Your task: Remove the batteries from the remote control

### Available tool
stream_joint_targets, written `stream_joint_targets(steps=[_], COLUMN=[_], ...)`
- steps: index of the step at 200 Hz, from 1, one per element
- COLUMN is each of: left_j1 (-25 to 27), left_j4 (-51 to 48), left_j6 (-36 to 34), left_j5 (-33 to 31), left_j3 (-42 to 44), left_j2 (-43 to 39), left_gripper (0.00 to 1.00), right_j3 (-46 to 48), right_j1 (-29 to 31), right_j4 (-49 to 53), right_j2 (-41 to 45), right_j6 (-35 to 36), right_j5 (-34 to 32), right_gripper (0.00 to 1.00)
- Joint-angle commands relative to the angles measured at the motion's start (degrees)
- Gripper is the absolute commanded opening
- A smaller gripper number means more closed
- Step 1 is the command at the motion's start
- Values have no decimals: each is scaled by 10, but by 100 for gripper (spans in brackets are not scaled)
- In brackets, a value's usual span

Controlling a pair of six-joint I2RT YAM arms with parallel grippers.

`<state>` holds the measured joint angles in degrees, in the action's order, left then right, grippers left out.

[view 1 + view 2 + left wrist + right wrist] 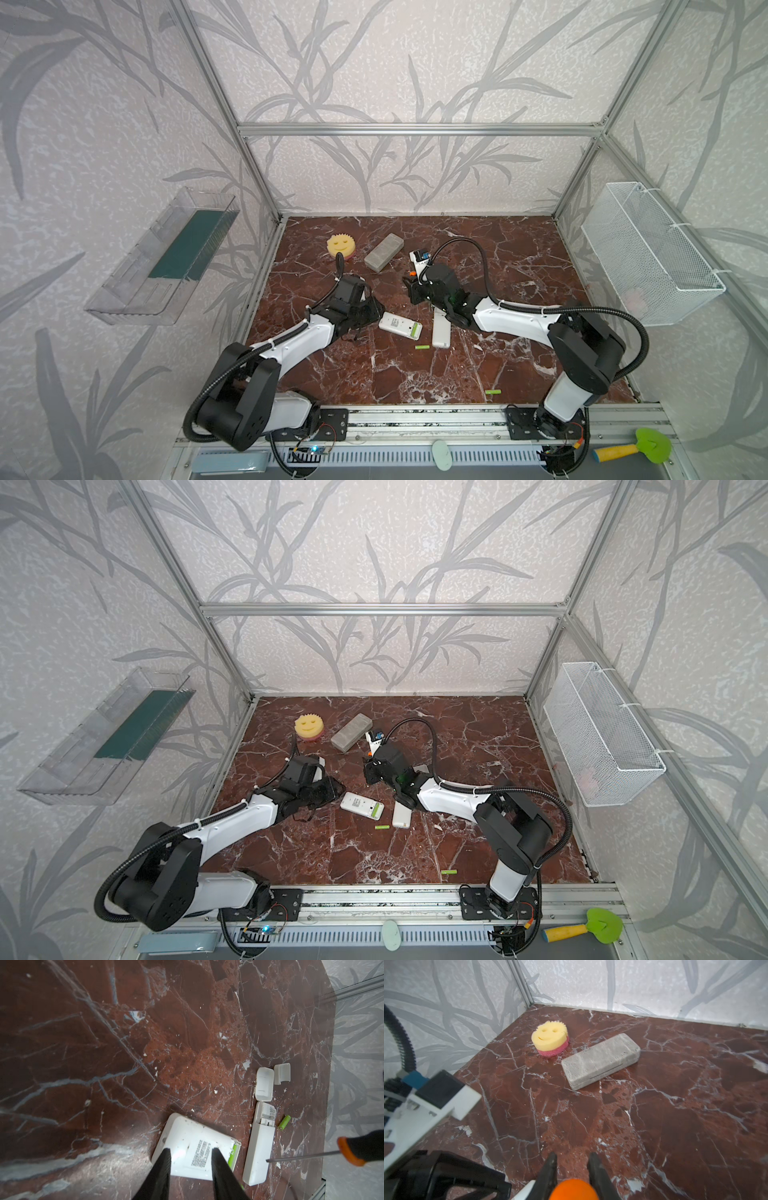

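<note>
Left wrist view gives me the clearest look: my left gripper point(190, 1149) has its fingers apart over the back of the wide remote point(180, 1136), clamped on nothing. It seems placed to pin the remote to the marble table point(145, 1043), though I cannot tell whether the tips actually touch the plastic. My right gripper point(573, 1155) is closed around the screwdriver point(301, 1156), whose tip hangs over the slim remote point(258, 1147) just beside the wide one. I judge the step in hand to be levering out the seated battery point(233, 1154), which lies in the open compartment at the wide remote's end. To do it well I should carry the blade across to that compartment, slip it under one end of the cell and lift gently. The left should press down so the remote neither skates nor tips, with its fingers clear of the opening. Too sharp a flick would likely send the round cell rolling. The rest are out on the table: a loose battery point(284, 1122) beside the slim remote's empty bay, a second battery point(422, 346) between the near ends of the two remotes, and a third battery point(493, 391) well apart near the front edge. Each is a slim, bright lime-green cylinder, much shorter than either remote.
</note>
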<state>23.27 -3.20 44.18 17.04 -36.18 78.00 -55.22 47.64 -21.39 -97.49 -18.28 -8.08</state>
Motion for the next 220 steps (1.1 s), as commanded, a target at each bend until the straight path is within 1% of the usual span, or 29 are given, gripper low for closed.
stream_joint_targets(steps=[1, 15, 30, 58, 81, 125, 163, 187, 220], left_j1=[-6, -6, -6, -5, -5, -3, -4, -6, -10], left_j4=[-13, -33, -25, -2, 0, 6, -4, -20, -41], left_j6=[-40, -55, -55, -49, -46, -35, -35, -38, -42], left_j5=[21, 37, 55, 66, 75, 71, 63, 53, 30], left_j3=[-57, -98, -121, -126, -115, -67, -59, -64, -53], left_j2=[48, 89, 128, 170, 185, 149, 123, 99, 43], left_gripper=[36, 36, 34, 32, 31, 31, 32, 35, 39], right_j3=[18, 26, 33, 43, 45, 48, 45, 40, 37], right_j1=[12, 19, 23, 26, 26, 26, 26, 26, 26], right_j4=[-12, -16, -18, -29, -32, -40, -51, -58, -75], right_j2=[17, 17, 15, 13, 12, 14, 11, 6, 0], right_j6=[-24, -33, -42, -49, -47, -39, -38, -37, -40], right_j5=[-38, -42, -44, -50, -53, -69, -80, -85, -106], right_gripper=[0, 0, 0, 0, 0, 0, 0, 0, 0])
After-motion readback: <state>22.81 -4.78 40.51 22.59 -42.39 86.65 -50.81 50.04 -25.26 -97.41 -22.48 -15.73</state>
